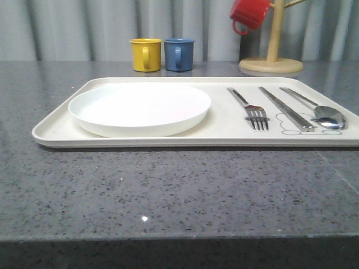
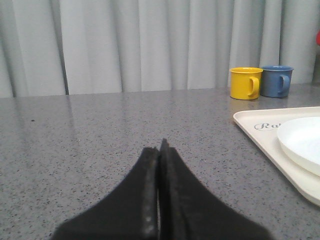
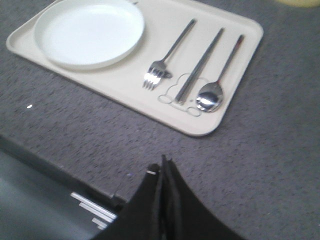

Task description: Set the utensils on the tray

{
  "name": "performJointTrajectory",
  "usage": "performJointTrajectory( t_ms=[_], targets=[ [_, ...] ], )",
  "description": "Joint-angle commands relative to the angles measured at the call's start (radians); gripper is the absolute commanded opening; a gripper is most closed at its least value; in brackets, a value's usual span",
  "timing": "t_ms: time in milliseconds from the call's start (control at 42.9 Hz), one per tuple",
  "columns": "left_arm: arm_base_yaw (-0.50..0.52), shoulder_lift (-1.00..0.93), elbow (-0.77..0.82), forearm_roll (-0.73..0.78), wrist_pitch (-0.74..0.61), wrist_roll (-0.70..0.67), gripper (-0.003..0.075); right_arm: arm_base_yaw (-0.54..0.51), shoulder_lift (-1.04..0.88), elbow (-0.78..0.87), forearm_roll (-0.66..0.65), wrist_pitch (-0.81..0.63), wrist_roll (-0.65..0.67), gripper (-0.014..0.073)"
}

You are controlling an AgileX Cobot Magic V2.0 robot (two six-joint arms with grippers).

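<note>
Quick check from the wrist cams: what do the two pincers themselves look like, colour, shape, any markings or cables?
Both look alike. The left pincer has two matte black fingers that widen toward the camera and taper to a narrow tip, with slightly rough, pitted inner edges. The right pincer has the same black, tapered shape, with a small pale fleck near its tip. No cables or markings visible.

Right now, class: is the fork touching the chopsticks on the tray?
Apart. The right wrist view shows a strip of bare tray between the fork and the chopsticks along their whole length.

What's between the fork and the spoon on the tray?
The chopsticks lie between the fork and the spoon, seen in the front view.
</note>
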Motion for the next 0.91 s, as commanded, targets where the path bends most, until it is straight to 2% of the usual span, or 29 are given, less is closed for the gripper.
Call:
performJointTrajectory(
  t_ms=[0, 140, 257, 443, 537, 887],
  targets=[
    [0.005, -0.021, 0.013, -0.009, -0.081, 0.001, -0.002, -0.07, -0.05, 0.099, -0.047, -0.241, -0.009, -0.0118],
    [0.005, -0.021, 0.013, -0.009, -0.081, 0.001, -0.002, -0.18, -0.176, 0.335, -0.041, -0.548, -0.009, -0.0118],
    [0.005, -0.021, 0.013, -0.009, -0.081, 0.001, -0.002, -0.237, -0.272, 0.53, -0.041, -0.747, -0.008, -0.0118],
    [0.005, -0.021, 0.013, -0.009, -0.081, 0.001, -0.002, -0.282, -0.378, 0.738, -0.011, -0.982, -0.008, -0.0118],
    [0.005, -0.021, 0.013, -0.009, -0.081, 0.001, -0.002, -0.308, -0.395, 0.797, 0.007, -1.059, -0.008, -0.0118],
    [0.005, -0.021, 0.013, -0.009, -0.081, 0.001, -0.002, -0.324, -0.395, 0.795, 0.037, -1.047, -0.008, -0.0118]
  ],
)
